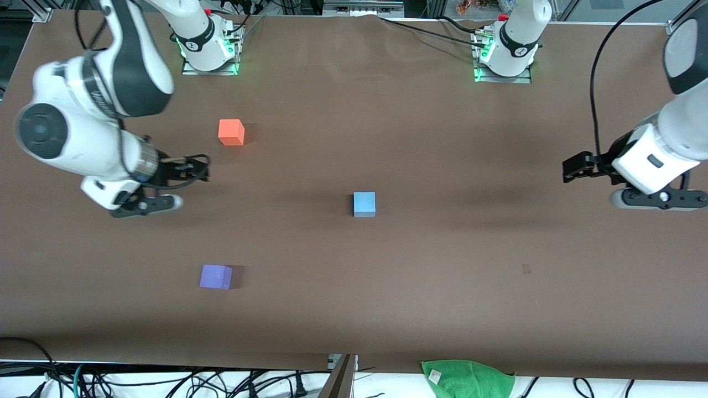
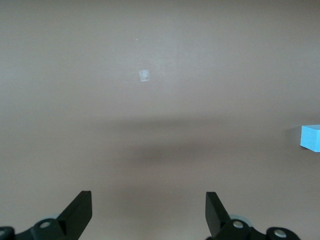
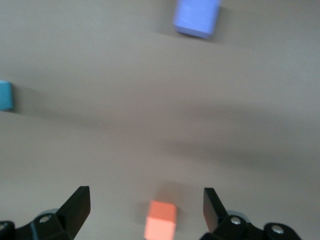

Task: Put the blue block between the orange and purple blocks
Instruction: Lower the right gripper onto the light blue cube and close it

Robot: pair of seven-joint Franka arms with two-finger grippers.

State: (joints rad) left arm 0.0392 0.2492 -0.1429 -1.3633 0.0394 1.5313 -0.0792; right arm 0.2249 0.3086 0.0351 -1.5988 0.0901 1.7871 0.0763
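The light blue block (image 1: 364, 203) sits on the brown table near its middle. The orange block (image 1: 231, 132) lies toward the right arm's end, and the purple block (image 1: 215, 276) is nearer the front camera than it. My right gripper (image 1: 200, 167) hovers open and empty over the table beside the orange block. The right wrist view shows its open jaws (image 3: 146, 192), the orange block (image 3: 161, 220) low between them, the purple block (image 3: 197, 17) and the blue block's edge (image 3: 5, 95). My left gripper (image 1: 571, 167) waits open and empty (image 2: 148, 197) over the left arm's end; the blue block (image 2: 311, 137) shows at that view's edge.
A green cloth (image 1: 467, 377) lies at the table's edge nearest the front camera. A small mark (image 1: 526, 268) is on the table toward the left arm's end. The arm bases (image 1: 209, 41) (image 1: 506, 47) stand along the edge farthest from the camera.
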